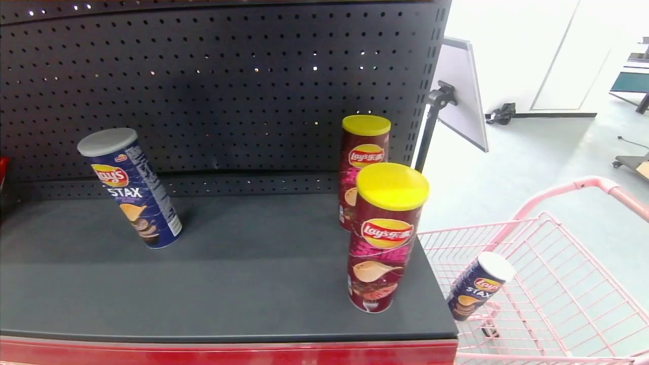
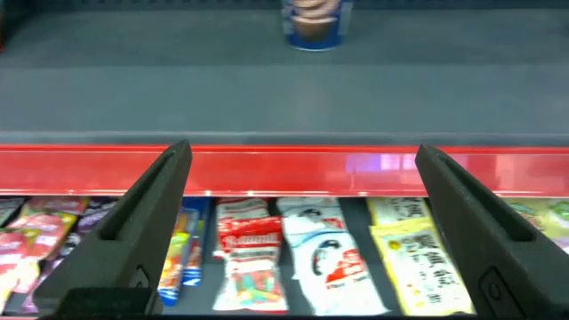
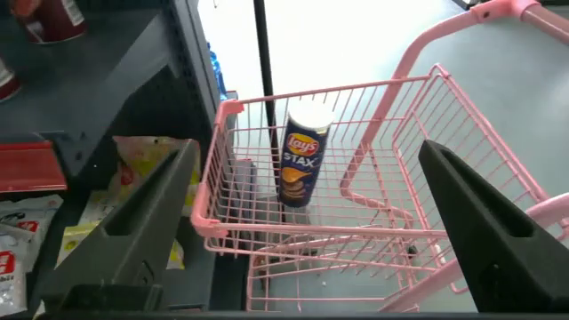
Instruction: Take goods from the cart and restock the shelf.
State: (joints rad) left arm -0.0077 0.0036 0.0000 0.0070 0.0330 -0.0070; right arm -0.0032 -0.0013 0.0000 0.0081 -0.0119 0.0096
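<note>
Three crisp cans stand upright on the dark shelf (image 1: pixel 228 274) in the head view. A grey-lidded blue can (image 1: pixel 129 187) is at the left of the frame, near the pegboard back (image 1: pixel 228 86). Two yellow-lidded cans sit right of centre: the rear red can (image 1: pixel 364 162) near the pegboard, and the front red can (image 1: pixel 386 238) close to the shelf's right end and front edge. The two red cans do not touch.

At the lower right of the frame, a white-lidded blue can (image 1: pixel 479 286) sits inside the pink cart (image 1: pixel 563 284), on the side of the basket nearest the shelf. A white sign board (image 1: pixel 464 91) on a pole stands at the upper right.

The left gripper (image 2: pixel 302 156) has its fingers (image 2: pixel 147 222) spread wide with nothing between them. It faces the shelf's red front edge (image 2: pixel 284 169), with snack packets (image 2: pixel 311 258) on the tier below.

The right gripper (image 3: pixel 309 151) is also spread wide and empty, its fingers (image 3: pixel 147 222) framing the pink cart (image 3: pixel 373 236) and the white-lidded blue can (image 3: pixel 302 164), which lies well apart from them
</note>
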